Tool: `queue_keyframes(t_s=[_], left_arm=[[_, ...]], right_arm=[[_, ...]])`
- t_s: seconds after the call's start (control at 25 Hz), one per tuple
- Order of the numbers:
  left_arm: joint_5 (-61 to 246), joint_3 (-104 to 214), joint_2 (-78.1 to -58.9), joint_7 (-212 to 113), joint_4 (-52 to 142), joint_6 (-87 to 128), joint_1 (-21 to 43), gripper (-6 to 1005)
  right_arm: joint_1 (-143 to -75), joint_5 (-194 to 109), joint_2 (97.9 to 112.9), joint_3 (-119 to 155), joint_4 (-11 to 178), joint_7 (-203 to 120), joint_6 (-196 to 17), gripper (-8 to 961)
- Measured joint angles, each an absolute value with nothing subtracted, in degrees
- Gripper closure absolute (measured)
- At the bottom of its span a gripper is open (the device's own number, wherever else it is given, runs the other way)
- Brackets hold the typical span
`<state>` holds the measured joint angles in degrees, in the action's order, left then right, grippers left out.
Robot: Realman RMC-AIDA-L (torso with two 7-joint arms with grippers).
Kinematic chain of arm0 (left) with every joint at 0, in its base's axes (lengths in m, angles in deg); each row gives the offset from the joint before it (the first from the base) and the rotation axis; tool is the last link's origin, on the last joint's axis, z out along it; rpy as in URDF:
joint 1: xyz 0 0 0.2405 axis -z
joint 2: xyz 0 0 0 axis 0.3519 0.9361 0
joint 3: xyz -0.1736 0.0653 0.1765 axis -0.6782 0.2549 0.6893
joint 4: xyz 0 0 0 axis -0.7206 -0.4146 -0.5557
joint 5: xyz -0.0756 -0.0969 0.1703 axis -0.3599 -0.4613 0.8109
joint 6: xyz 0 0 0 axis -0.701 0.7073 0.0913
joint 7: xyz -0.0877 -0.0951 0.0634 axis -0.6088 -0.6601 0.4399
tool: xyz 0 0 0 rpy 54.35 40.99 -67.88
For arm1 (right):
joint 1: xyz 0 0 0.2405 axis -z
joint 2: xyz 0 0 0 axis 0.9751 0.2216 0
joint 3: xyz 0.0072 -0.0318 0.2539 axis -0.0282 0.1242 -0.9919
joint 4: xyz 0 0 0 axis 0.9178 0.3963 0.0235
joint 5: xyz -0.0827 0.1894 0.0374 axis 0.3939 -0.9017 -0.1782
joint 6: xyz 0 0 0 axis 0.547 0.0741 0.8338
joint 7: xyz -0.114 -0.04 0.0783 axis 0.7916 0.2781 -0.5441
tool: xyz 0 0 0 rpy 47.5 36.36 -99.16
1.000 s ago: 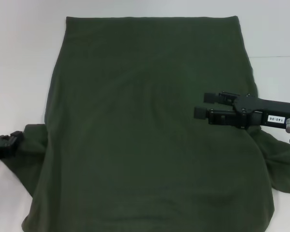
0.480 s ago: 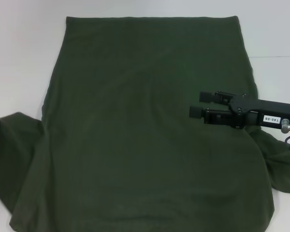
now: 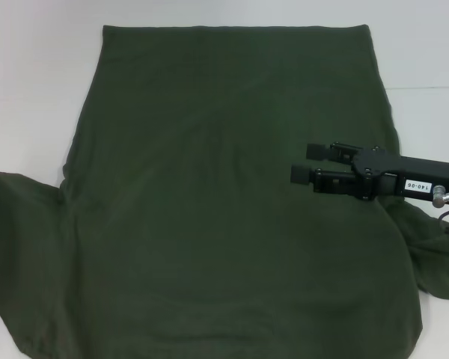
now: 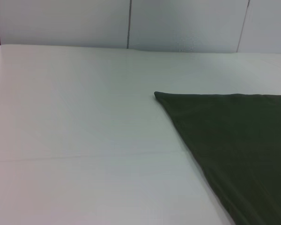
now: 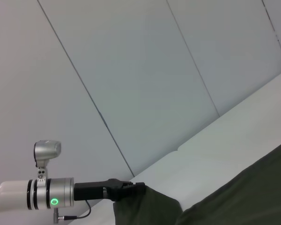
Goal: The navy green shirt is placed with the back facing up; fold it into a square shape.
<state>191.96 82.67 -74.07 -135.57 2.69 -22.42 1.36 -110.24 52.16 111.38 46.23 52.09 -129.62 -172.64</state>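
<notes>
We find the plain dark olive-green short-sleeved shirt of soft matte fabric [image 3: 217, 202] spread over the white table [image 3: 37, 90], filling most of the head view. Its straight far edge lies along the top of the frame, and the body widens toward the bottom. One sleeve spreads flat at the lower left of the frame; the other sleeve is bunched at the right edge, below the right arm.

We record the black right gripper [image 3: 301, 162] at the centre right of the head view, reaching in from the right edge above the shirt's right side. Its two fingers [image 3: 319, 151] point toward frame left and are spread apart with a visible gap, nothing between them. Whether they touch the cloth we cannot tell.

In the right wrist view, the black left gripper [image 5: 131, 189] appears in the lower left of the frame on a silver arm with a green ring light. It is pinching a raised fold of the shirt [image 5: 150, 206]. This gripper does not appear in the head view.

In the left wrist view, a corner of the shirt [image 4: 234, 140] lies flat on the table [image 4: 75, 140] at the right of the frame.
</notes>
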Motion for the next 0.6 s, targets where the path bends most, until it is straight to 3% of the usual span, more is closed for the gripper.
queue_keyframes(t_s=[0.6], left_arm=[[191.9, 82.6, -75.79, -139.4, -0.7, -42.3, 0.0, 998]], right_arm=[[-110.1, 52.1, 111.38, 46.2, 52.8, -129.4, -172.3, 59]])
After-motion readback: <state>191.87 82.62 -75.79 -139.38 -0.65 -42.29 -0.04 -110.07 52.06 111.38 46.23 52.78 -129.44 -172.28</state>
